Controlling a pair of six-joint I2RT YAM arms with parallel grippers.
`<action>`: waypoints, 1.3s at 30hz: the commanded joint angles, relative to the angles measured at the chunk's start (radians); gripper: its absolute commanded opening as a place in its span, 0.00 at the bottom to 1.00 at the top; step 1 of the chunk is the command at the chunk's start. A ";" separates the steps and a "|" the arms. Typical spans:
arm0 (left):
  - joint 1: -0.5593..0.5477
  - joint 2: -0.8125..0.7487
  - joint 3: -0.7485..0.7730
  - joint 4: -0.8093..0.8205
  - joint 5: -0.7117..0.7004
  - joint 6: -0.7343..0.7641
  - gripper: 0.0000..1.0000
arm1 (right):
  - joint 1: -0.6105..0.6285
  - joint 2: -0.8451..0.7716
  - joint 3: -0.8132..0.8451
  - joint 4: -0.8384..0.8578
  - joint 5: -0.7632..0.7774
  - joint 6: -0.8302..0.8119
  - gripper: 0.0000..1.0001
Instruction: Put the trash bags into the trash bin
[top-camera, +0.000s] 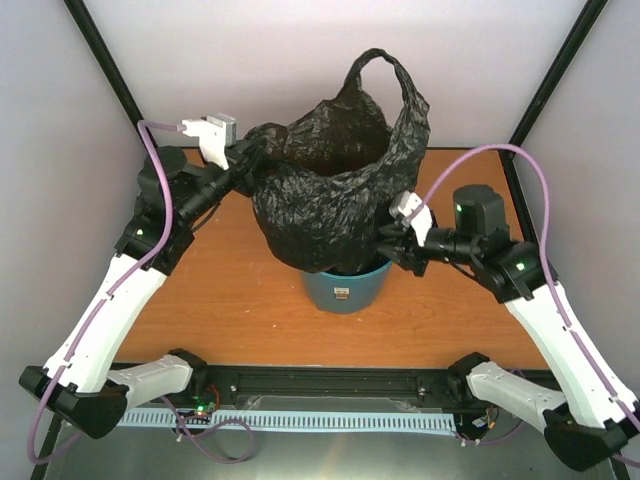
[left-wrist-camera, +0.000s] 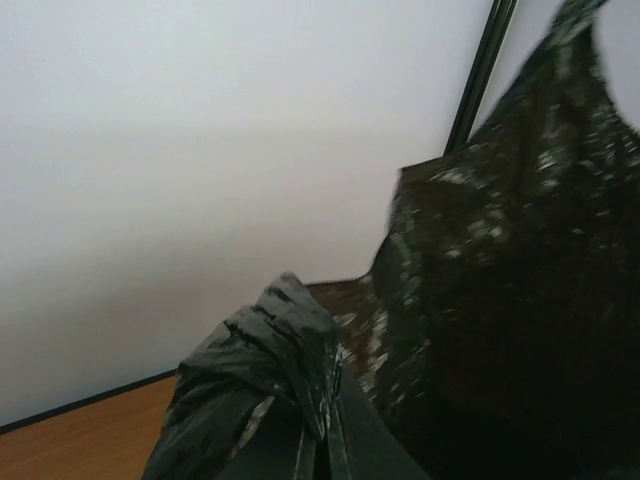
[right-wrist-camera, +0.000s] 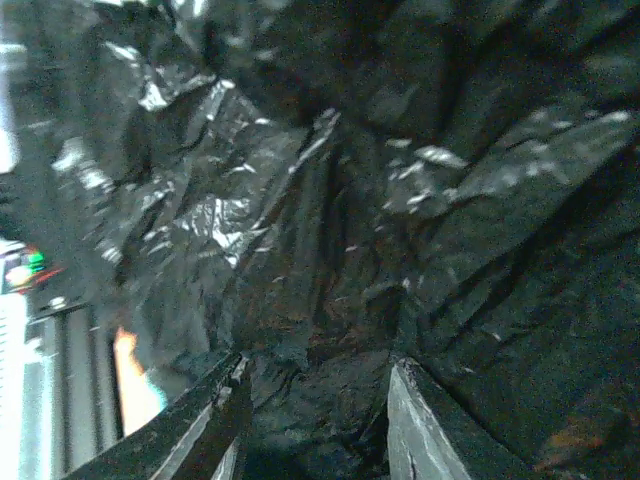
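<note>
Top external: left gripper (top-camera: 250, 157) is pinching the rim of the thin, wrinkly black film bag (top-camera: 330, 190); right gripper (top-camera: 392, 243) is gaping, film between its fingers (right-wrist-camera: 205, 430). The bag is probably light, limp and slippery; grip the bunched rim.

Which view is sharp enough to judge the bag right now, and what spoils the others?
Top external: sharp, evenly lit, trash bag and trash bin clear. Left wrist: smeared by blur, bag edges streaked against the bright wall. Right wrist: dark and soft, black film fills the frame with scattered glare spots.
</note>
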 joint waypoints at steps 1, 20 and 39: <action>0.010 -0.020 -0.011 0.079 0.017 -0.001 0.01 | 0.004 0.081 0.036 0.110 0.272 0.116 0.39; 0.009 0.107 -0.027 0.119 0.165 -0.072 0.01 | -0.041 -0.101 0.063 -0.027 0.399 0.102 0.49; 0.010 0.122 -0.012 0.101 0.132 -0.046 0.01 | 0.280 0.097 0.174 -0.125 0.056 -0.143 0.38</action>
